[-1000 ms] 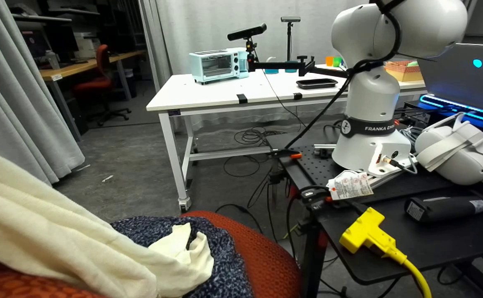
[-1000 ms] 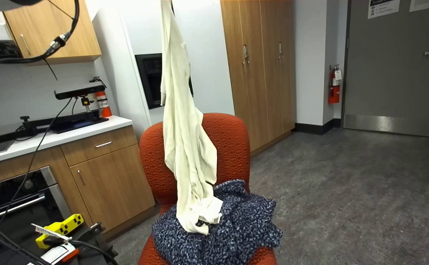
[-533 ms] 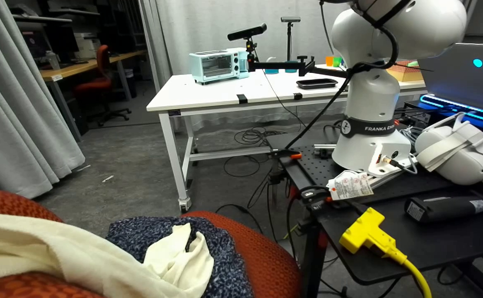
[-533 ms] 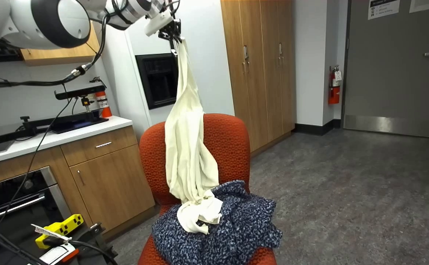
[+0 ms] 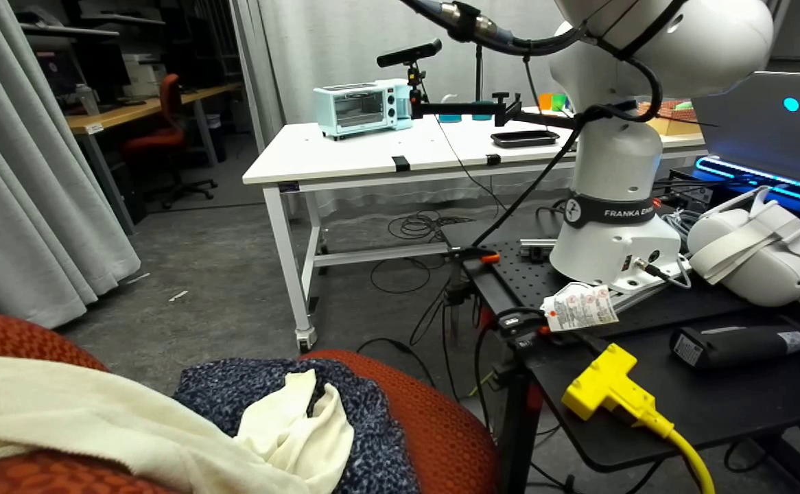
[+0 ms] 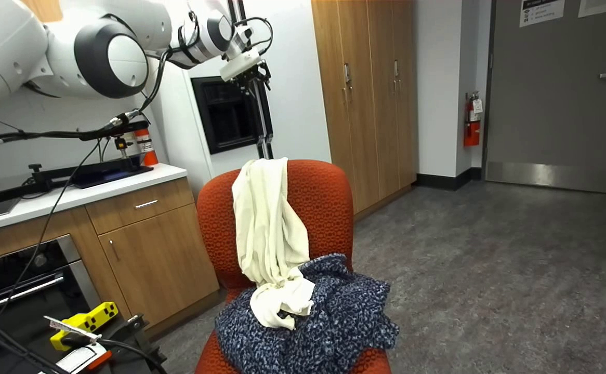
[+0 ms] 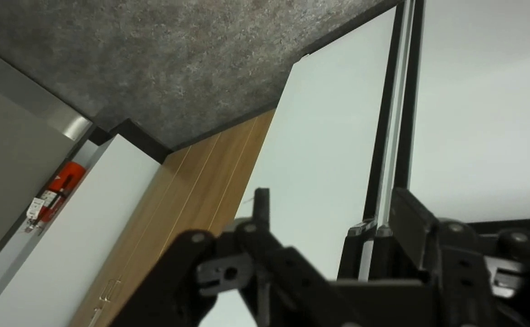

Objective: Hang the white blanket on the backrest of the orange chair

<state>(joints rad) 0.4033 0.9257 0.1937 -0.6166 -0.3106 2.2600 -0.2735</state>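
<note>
In an exterior view the white blanket [image 6: 269, 218] lies over the top edge of the backrest [image 6: 318, 208], left of its middle. Its front part hangs down the orange chair [image 6: 370, 365], and its lower end rests bunched on the dark blue speckled cloth on the seat [image 6: 329, 322]. Whatever hangs behind the backrest is hidden. Another exterior view shows the blanket [image 5: 98, 412] draped across the orange rim [image 5: 22, 336]. Above the backrest, apart from the cloth, is my gripper [image 6: 255, 85]. The wrist view shows the gripper [image 7: 331, 200] open, its jaws apart with nothing between them; the blanket is out of that view.
Tall dark handles [image 6: 262, 130] stand behind the chair on a pale cabinet front. A counter [image 6: 126, 182] with a camera stand is left of the chair. Beside the chair, a black table [image 5: 654, 418] carries the arm's base and a yellow power block [image 5: 602, 381].
The gripper came down into view holding the blanket's upper end, then opened. That end dropped onto the backrest's top, and the gripper has shifted slightly right and much lower in the exterior view.
</note>
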